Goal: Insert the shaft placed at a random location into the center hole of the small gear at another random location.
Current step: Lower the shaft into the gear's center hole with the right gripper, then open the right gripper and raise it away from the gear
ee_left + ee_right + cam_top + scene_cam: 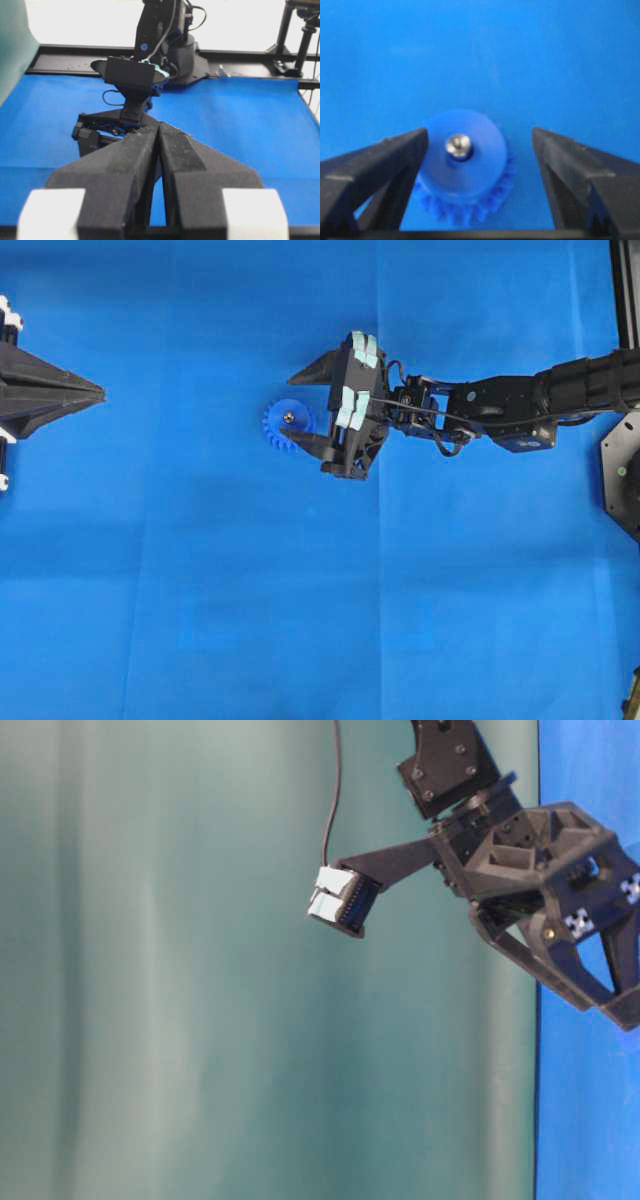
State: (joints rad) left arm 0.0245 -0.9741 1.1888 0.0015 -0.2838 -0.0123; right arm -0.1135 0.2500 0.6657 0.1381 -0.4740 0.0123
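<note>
From my right wrist camera I see only the round silver-grey top of the short metal shaft (pixel 458 145); the rest of its length is sunk out of sight in the center hole of the bright blue plastic small gear (pixel 465 167), so the hole's dark rim is hidden by the pin. My view of it is soft and blurred. The shaft stands upright, its long axis vertical to the tabletop, end pointing up at the camera. The gear lies flat on the blue cloth-covered tabletop (pixel 480 50), and its teeth show only along the near lower edge; the far teeth are hidden behind the raised hub.

My right hand (pixel 303 405) is spread wide, holding nothing. In the overhead view one black finger (pixel 305 438) crosses the gear's (pixel 287 424) near edge and covers part of its teeth, while the other finger sits well apart from it. The shaft (pixel 289 418) shows there as a tiny bright dot at the gear's middle. Whether my lower finger touches the gear I cannot tell.

My left hand (pixel 100 393) rests at the far left edge of the overhead view, partly cut off, its two fingers pressed together with nothing between them; the left wrist camera shows the closed fingers (pixel 135 160) blocking most of the scene, and the gear cannot be made out there.

The table-level view shows only part of the left hand (pixel 560 910), cut off at the frame edge, against a green backdrop (pixel 180 970).
</note>
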